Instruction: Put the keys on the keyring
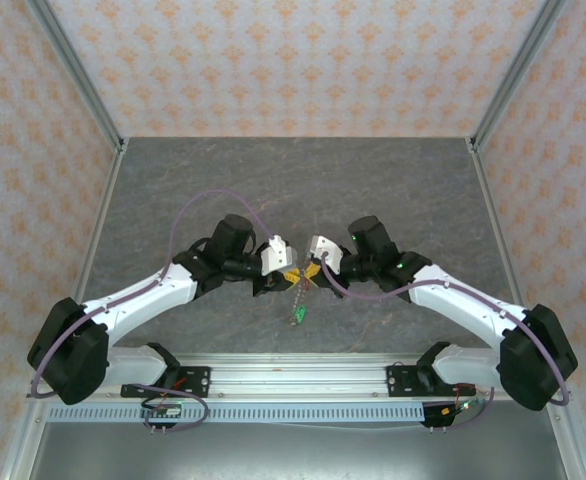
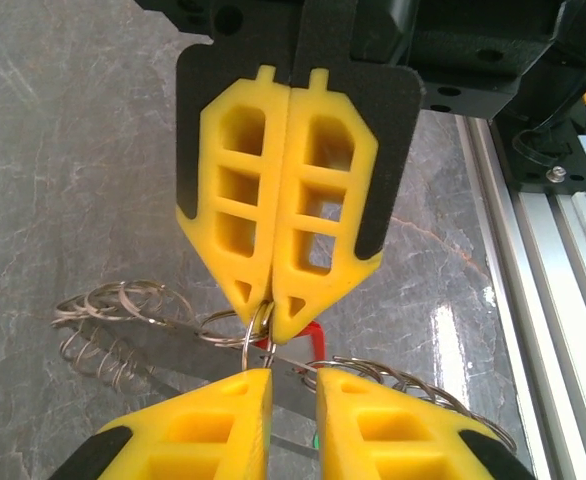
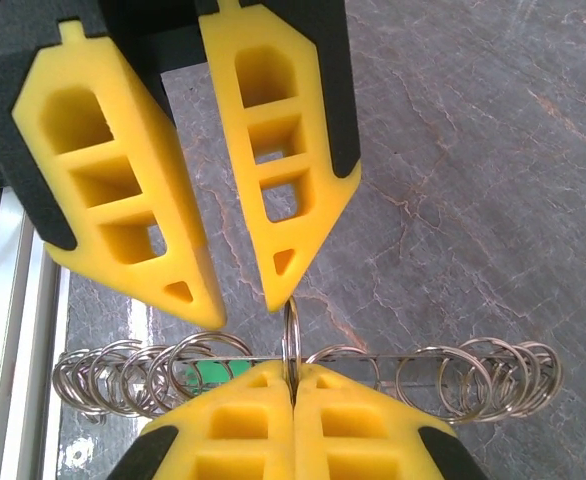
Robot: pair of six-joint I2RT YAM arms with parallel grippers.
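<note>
Right gripper is clenched on 1 thin upright ring at its very tips. Left gripper faces it tip to tip, jaws released with a narrow gap, grasping nothing. The keyring strings out to both sides of the right jaws, with the green tag just beside them and the red tag behind the ring. It is likely light, limp and slippery: pinch 1 ring edge-on, at the fingertips.

Bright, even light from above, shadows faint and soft. White glare streaks the polished tabletop in the 2 wrist views. The closest yellow jaws blur slightly; the overhead view is soft throughout
</note>
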